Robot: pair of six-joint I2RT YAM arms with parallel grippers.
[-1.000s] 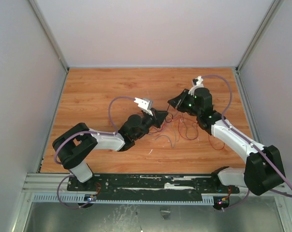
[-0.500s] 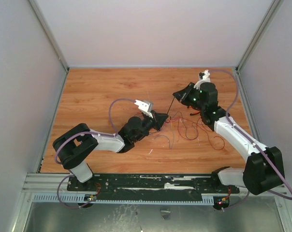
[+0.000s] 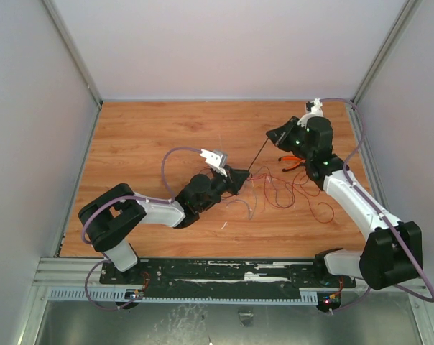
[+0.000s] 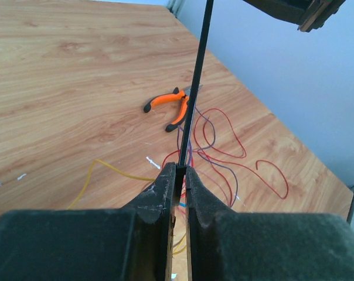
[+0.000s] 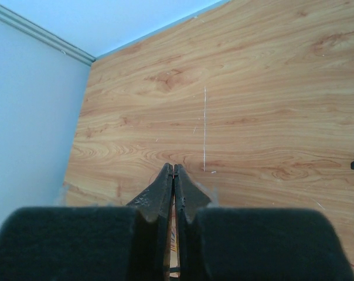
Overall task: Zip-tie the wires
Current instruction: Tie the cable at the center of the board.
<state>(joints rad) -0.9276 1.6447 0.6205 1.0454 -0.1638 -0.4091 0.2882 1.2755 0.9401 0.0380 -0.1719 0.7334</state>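
Top external view: the zip tie (image 3: 259,157) is stretching straight and taut above the table (image 3: 152,136), slanting from its lower end toward 1 o'clock. The left fingers (image 4: 172,175) are pinching that lower end (the left wrist view is showing the black strip standing in the narrow slot between them). The right fingers (image 5: 168,178) are pressing together on the upper end, with no gap showing in their own camera. The wires (image 3: 285,188) are lying loose on the table at 4 o'clock from the strip, their red and dark loops curling. Whether the strip is going around any strand I cannot tell. Orange-handled pliers (image 3: 289,162) are resting at 3 o'clock from the strip, beside the farthest loops.
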